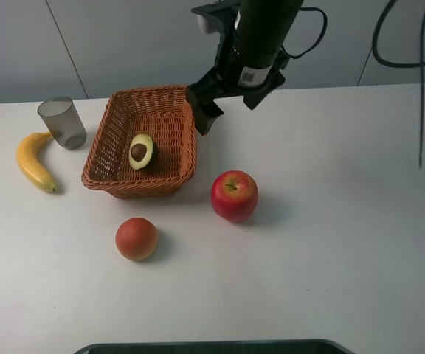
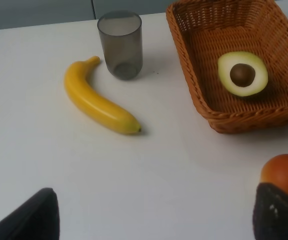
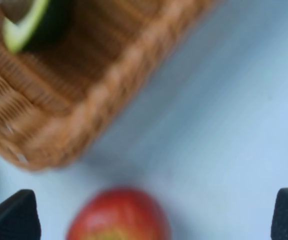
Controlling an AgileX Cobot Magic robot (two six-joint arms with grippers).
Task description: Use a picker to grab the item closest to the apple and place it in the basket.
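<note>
Right hand point(image 1: 229, 110) hovers near avocado point(image 1: 142, 151) in basket point(image 1: 146, 93).

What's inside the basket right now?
An avocado half lies cut side up, pit showing, on the basket floor. Nothing else shows inside, though one of the right fingers covers the far right corner in the high view.

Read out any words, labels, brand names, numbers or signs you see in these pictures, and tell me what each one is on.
No words or numbers can be read in any view.
Square code-like label on the right arm: too small to read.
The basket, cup, banana, apple and avocado half show no writing.
</note>
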